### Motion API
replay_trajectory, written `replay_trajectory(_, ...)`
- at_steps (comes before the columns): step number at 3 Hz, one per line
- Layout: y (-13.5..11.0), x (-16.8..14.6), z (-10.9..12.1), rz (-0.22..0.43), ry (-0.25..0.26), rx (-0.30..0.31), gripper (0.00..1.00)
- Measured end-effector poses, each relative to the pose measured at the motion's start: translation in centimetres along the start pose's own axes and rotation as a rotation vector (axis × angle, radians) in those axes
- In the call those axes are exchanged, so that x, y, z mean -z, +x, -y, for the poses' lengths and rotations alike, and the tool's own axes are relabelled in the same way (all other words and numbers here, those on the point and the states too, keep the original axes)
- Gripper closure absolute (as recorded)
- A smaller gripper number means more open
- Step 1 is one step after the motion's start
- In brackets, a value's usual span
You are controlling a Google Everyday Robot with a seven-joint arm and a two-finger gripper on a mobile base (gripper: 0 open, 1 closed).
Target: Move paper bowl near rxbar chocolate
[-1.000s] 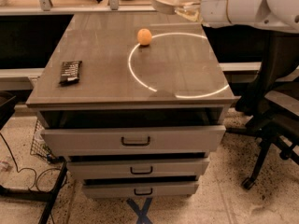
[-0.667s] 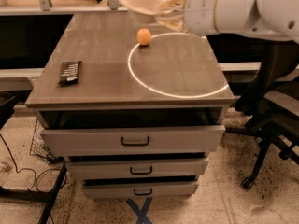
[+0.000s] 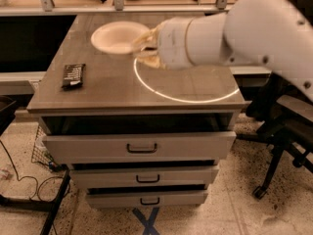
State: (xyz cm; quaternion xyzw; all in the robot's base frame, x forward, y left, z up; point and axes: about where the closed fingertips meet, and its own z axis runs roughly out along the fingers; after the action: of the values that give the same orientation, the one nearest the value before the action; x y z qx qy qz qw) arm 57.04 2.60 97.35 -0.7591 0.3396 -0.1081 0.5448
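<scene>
Paper bowl [image 3: 116, 37] juts from gripper [image 3: 142, 47] clamping its rim, above cabinet [image 3: 98, 94].

Gripper [image 3: 143, 50], upper centre of frame: pale tan. Arm [image 3: 205, 38]: smooth white, thick rounded cylindrical segments, widening toward upper right. Small dark dots [image 3: 264, 60] on the right-hand shell.

Single camera, set high in front of the drawer cabinet [image 3: 142, 148], angled down and facing the back wall, mid-range so the whole tabletop [image 3: 112, 89] and the floor [image 3: 244, 214] fit. The arm [image 3: 234, 33] enters from the right, close to the lens and large. The gripper [image 3: 143, 50] sits over the tabletop's back middle, pinching the paper bowl [image 3: 115, 37] by its rim.
</scene>
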Motion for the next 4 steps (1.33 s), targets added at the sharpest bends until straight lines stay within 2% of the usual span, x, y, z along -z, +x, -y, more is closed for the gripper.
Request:
replay_trajectory(2, -4.2, -4.2, -7.1, -0.048, -0.140, 0.070, 1.00)
replay_trajectory(3, -4.7, -6.6, -9.5, -0.056, -0.180, 0.084, 0.99)
replay_trajectory(4, -4.4, -8.3, -10.0, -0.064, -0.179, 0.084, 0.78)
